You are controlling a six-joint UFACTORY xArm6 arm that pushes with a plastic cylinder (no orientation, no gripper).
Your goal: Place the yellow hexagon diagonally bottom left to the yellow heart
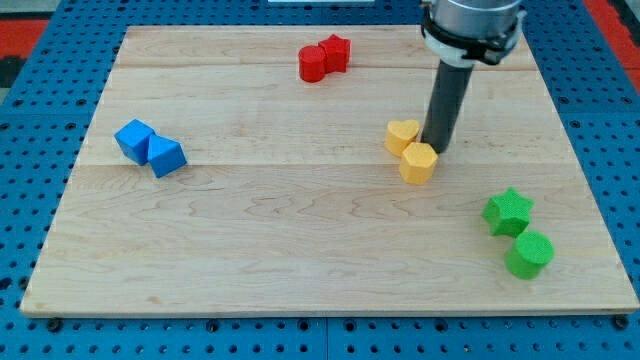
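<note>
While touching the yellow heart (402, 134), the yellow hexagon (419, 162) sits just below my tip (437, 150).

A pale wooden worktop (300, 250) sits on a blue pegboard (40, 110). Near the view's top, slightly right of centre, two red blocks (324, 57) touch each other; their shapes are hard to make out. At the view's left, a blue cube (134, 139) touches a second blue block (166, 156), which lies just below and to its right. Near the view's bottom right, a green star (508, 211) sits just above a green cylinder (529, 254).
</note>
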